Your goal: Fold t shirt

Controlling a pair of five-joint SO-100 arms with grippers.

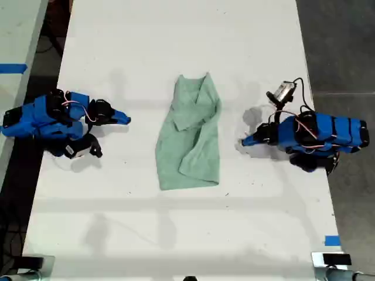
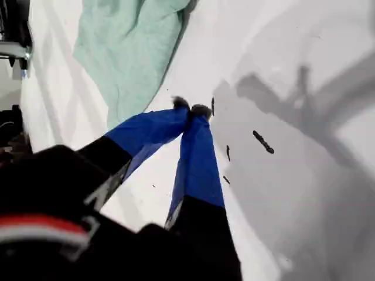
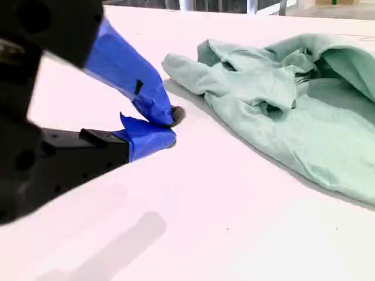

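Midway along the white table (image 1: 117,58), between two arms, lies the t shirt (image 1: 190,134), soft, light and wrinkled, best pinched at a hem corner, while my first gripper (image 2: 192,109) and my second gripper (image 3: 171,126) rest closed, holding nothing.

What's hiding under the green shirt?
Only the white table shows around the t shirt. A folded flap lies on top of its own cloth. Whatever is beneath stays covered, so I cannot tell.
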